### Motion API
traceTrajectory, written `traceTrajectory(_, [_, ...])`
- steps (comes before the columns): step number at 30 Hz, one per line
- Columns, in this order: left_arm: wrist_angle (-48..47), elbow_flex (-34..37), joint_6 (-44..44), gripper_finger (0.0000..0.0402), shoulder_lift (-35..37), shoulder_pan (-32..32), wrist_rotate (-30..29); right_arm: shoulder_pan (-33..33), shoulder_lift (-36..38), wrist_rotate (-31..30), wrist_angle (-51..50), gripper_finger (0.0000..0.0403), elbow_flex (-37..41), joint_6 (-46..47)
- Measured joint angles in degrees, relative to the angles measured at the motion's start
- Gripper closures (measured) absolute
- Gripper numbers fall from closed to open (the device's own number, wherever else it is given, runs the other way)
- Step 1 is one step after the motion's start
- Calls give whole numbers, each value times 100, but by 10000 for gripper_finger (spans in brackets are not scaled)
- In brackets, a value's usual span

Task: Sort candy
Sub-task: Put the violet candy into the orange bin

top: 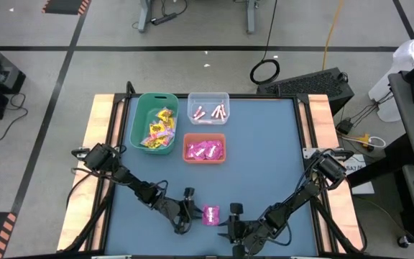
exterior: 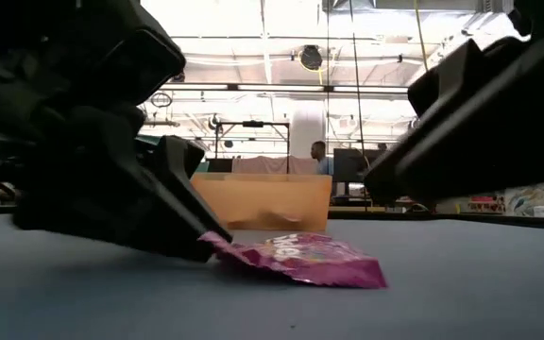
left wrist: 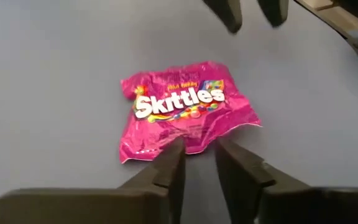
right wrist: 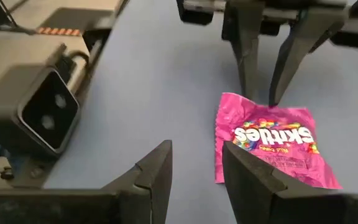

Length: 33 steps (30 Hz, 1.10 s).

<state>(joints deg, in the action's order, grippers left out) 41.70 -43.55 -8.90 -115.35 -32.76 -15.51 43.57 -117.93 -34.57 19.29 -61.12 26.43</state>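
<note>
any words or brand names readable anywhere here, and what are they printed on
"SKITTLES": white letters on the magenta-pink packet lying on the table between both grippers; it shows upside down in the right wrist view.
Smaller print above and below that name on the same packet: too blurred to read.
Wrappers in the green bin, orange bin and clear bin: too small to read.
No other readable text.

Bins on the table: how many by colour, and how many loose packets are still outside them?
Green bin, holding yellow packets: 1
Clear bin, holding pale pink sticks: 1
Orange bin, holding magenta packets: 1
Loose magenta Skittles packet, on the mat between the left gripper and right gripper: 1
Total: 3 bins, 1 loose packet.
</note>
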Motion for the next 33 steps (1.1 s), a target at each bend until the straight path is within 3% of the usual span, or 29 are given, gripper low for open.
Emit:
traceTrajectory(5, [135, 0, 61, 339, 2, 52, 18, 4, 2, -313, -774, 273, 0, 895])
traceTrajectory(11, [143, 0, 28, 338, 2, 51, 44, 51, 2, -380, -998, 264, 0, 1119])
traceTrajectory(18, [134, 0, -134, 325, 2, 49, 46, -73, -101, -350, -987, 187, 0, 1842])
traceTrajectory(24, [133, 2, -140, 317, 2, 49, 48, -188, -416, -324, -387, 119, -17, 1853])
traceTrajectory(28, [117, 2, -286, 317, 4, 49, 51, -186, -455, -419, -306, 121, -17, 1713])
traceTrajectory(33, [106, 2, -287, 317, 4, 49, 51, -195, -470, -485, -300, 166, -9, 1367])
